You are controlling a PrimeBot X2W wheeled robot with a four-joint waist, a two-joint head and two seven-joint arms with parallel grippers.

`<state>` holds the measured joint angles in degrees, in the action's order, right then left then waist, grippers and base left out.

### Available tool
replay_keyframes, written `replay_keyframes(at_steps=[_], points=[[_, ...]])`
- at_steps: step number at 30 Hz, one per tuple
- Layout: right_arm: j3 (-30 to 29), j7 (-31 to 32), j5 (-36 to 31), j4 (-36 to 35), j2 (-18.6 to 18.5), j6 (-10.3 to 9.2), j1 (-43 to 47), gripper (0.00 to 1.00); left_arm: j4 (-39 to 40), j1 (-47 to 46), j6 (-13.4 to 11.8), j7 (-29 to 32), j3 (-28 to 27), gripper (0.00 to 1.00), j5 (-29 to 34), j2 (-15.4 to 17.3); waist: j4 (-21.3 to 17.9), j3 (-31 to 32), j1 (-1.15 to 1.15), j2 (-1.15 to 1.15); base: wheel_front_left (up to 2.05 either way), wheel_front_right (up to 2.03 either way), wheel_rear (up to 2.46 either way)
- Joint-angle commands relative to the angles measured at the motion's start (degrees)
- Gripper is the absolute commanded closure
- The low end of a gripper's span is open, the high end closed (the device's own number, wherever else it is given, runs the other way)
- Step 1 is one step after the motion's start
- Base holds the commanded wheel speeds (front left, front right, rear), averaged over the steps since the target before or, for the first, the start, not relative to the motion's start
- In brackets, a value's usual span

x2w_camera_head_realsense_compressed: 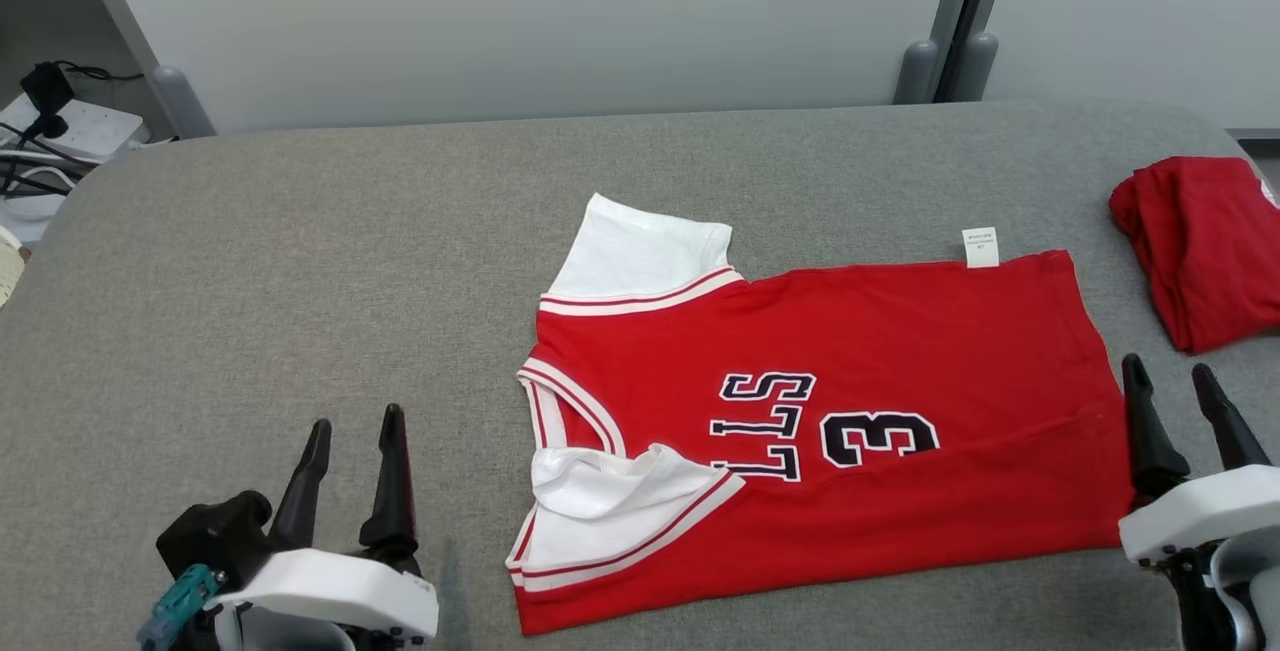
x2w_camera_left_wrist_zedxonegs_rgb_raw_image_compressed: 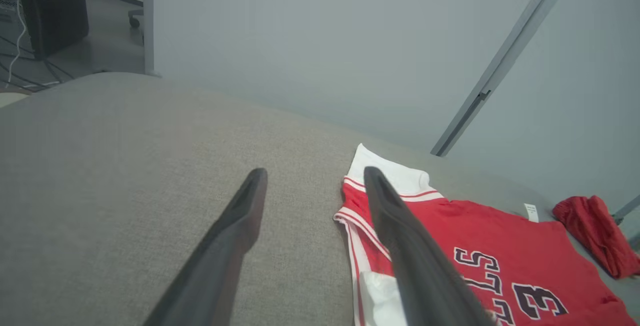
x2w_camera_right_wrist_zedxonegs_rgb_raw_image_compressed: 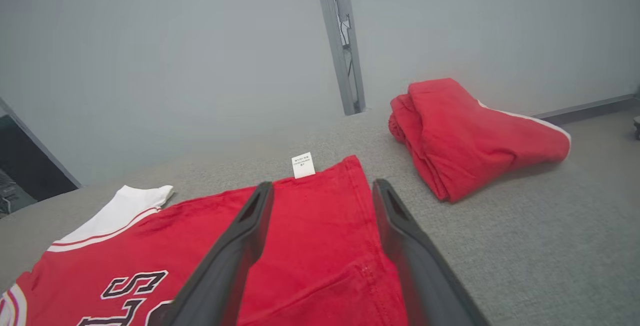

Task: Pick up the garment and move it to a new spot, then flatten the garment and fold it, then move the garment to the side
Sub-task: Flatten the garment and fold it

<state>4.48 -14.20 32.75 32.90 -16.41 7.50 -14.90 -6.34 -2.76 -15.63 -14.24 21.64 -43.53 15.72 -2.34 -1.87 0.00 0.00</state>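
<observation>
The garment (x2w_camera_head_realsense_compressed: 900,351) is a red jersey with white sleeves and dark lettering, lying flat on the grey table (x2w_camera_head_realsense_compressed: 300,261), neck toward the left. One white sleeve is folded over its front near the neck. My left gripper (x2w_camera_head_realsense_compressed: 353,423) is open at the lower left, empty, well left of the jersey's neck. My right gripper (x2w_camera_head_realsense_compressed: 1168,378) is open at the lower right, just off the jersey's hem, holding nothing. In the left wrist view the jersey (x2w_camera_left_wrist_zedxonegs_rgb_raw_image_compressed: 480,226) lies right of the open fingers (x2w_camera_left_wrist_zedxonegs_rgb_raw_image_compressed: 235,231). In the right wrist view the hem (x2w_camera_right_wrist_zedxonegs_rgb_raw_image_compressed: 325,216) lies between and below the open fingers (x2w_camera_right_wrist_zedxonegs_rgb_raw_image_compressed: 400,236).
A second red garment (x2w_camera_head_realsense_compressed: 1200,241), folded, sits at the table's far right edge; it shows too in the right wrist view (x2w_camera_right_wrist_zedxonegs_rgb_raw_image_compressed: 465,130). A power strip with cables (x2w_camera_head_realsense_compressed: 60,131) lies beyond the table's left corner. A grey partition wall (x2w_camera_head_realsense_compressed: 520,21) stands behind the table.
</observation>
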Motion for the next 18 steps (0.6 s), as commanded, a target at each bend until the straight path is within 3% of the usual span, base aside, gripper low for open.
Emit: replay_keyframes(at_steps=[1, 9, 18], points=[[0.1, -0.8, -1.5, -3.8, 0.2, -0.01, 0.9, 0.0, 2.6, -3.3, 1.1, -0.7, -3.1, 0.0, 2.1, -0.3, -0.1, 0.6, 0.0, 0.0, 0.0, 0.0, 0.0], [0.9, -0.8, -9.6, -17.3, 6.7, -0.01, 6.3, 0.0, 4.9, -0.2, 5.0, -0.7, -8.0, 0.0, 13.7, -7.7, -0.6, 2.3, 0.0, 0.0, 0.0, 0.0, 0.0], [0.9, -0.8, -17.0, -24.9, 10.1, -0.01, 13.6, 0.0, 6.8, 5.2, 8.3, -0.7, -12.4, 0.0, 27.1, -11.6, -0.8, 3.0, 0.0, 0.0, 0.0, 0.0, 0.0]])
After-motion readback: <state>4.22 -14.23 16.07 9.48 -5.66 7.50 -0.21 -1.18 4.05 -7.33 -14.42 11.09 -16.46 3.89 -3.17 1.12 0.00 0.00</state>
